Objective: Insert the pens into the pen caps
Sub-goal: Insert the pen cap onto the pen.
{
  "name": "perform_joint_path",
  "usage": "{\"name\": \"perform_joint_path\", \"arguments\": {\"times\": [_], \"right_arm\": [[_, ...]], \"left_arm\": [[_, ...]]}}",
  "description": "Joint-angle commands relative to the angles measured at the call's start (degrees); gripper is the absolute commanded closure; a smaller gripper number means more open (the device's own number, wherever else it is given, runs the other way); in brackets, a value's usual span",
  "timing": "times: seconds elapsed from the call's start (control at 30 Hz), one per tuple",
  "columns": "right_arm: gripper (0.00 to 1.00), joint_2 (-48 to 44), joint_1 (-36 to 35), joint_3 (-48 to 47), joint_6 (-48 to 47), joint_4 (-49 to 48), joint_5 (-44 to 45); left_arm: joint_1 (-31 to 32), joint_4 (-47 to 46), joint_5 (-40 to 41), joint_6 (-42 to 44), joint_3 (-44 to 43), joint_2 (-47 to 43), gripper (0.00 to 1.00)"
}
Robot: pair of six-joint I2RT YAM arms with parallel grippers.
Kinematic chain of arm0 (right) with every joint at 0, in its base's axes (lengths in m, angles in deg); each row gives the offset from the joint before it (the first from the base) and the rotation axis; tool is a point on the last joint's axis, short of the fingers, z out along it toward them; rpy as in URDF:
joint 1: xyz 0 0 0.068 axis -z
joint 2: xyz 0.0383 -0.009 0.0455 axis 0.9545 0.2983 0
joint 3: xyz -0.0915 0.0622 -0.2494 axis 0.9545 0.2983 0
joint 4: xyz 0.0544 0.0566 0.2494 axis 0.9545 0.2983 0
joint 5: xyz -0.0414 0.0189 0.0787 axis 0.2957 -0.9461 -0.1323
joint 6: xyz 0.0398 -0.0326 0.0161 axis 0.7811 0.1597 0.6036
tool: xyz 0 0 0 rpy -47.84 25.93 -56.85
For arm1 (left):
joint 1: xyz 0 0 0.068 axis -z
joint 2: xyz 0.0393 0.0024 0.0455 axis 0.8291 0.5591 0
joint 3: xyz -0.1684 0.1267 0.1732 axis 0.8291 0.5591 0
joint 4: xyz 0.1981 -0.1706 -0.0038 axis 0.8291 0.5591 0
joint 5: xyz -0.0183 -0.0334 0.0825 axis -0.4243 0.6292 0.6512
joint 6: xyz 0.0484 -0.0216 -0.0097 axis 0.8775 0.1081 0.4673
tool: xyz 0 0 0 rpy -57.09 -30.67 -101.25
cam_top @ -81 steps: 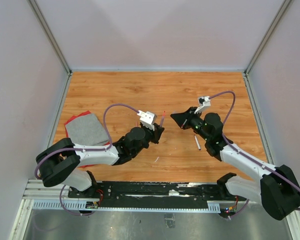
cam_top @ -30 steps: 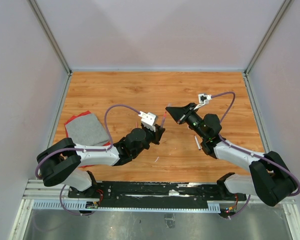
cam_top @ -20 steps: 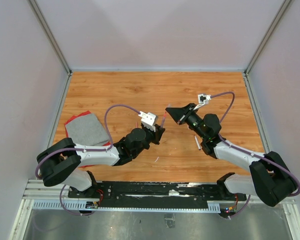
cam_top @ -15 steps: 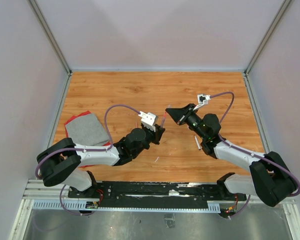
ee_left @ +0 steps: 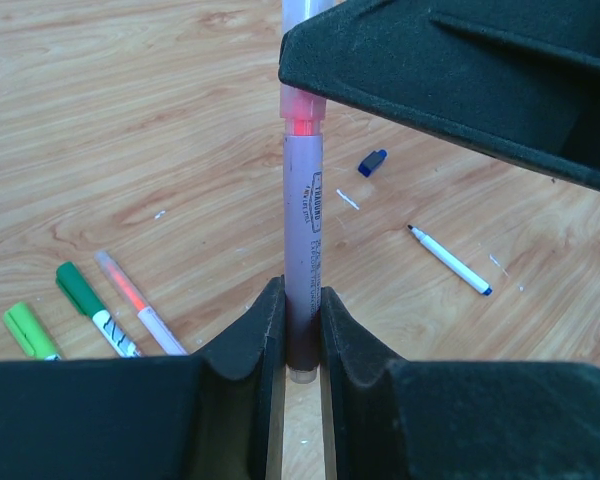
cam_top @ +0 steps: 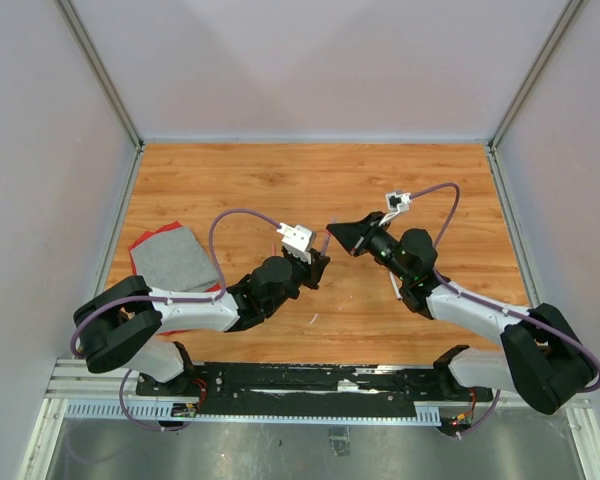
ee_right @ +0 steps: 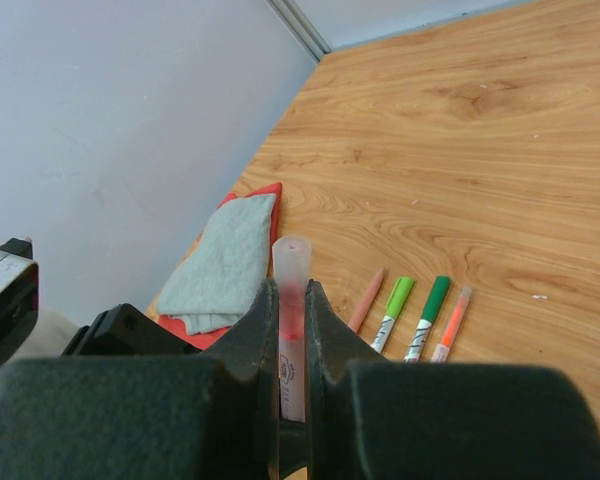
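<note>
My left gripper [ee_left: 302,300] [cam_top: 318,263] is shut on a grey-purple pen [ee_left: 304,220] that stands upright, red tip on top. My right gripper [ee_right: 291,295] [cam_top: 333,233] is shut on a translucent pen cap [ee_right: 291,260]. The red tip shows inside the cap, and the labelled barrel [ee_right: 289,395] runs down between my left fingers. In the left wrist view a right finger [ee_left: 460,80] covers most of the cap [ee_left: 302,15]. The two grippers meet above the middle of the table.
On the wood lie a dark green pen [ee_left: 80,293], a light green pen [ee_left: 28,332], an orange pen [ee_left: 130,295], a blue-tipped white pen [ee_left: 448,260] and a blue cap [ee_left: 372,162]. A pinkish pen [ee_right: 366,298] lies beside them. A grey cloth [cam_top: 170,258] rests on red fabric at the left.
My right gripper has moved left with the cap to the top of the pen held by my left gripper. The left gripper has stayed in place.
</note>
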Motion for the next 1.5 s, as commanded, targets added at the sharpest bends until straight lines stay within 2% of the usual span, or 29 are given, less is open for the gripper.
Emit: {"name": "perform_joint_path", "arguments": {"times": [0.0,0.4,0.9,1.23,1.47], "right_arm": [[0.99,-1.62,-2.78,-0.65,-3.99,1.71,-0.89],[0.99,-0.37,-6.82,4.3,-3.14,1.54,3.21],[1.0,3.14,-17.62,9.49,-4.04,4.81,13.2],[0.99,8.13,-23.94,12.53,-0.93,0.41,15.22],[0.99,10.45,-28.12,13.42,-3.32,0.91,18.41]], "left_arm": [[0.59,-2.17,1.16,1.07,-1.06,0.11,0.99],[0.56,-2.28,2.28,1.03,-0.76,-0.54,1.0],[0.6,-7.42,-0.77,0.55,2.55,-2.8,0.99],[0.59,-9.91,-1.52,0.33,4.35,-4.32,0.99],[0.61,-11.8,-2.89,-0.28,5.62,-5.87,1.0]]}}
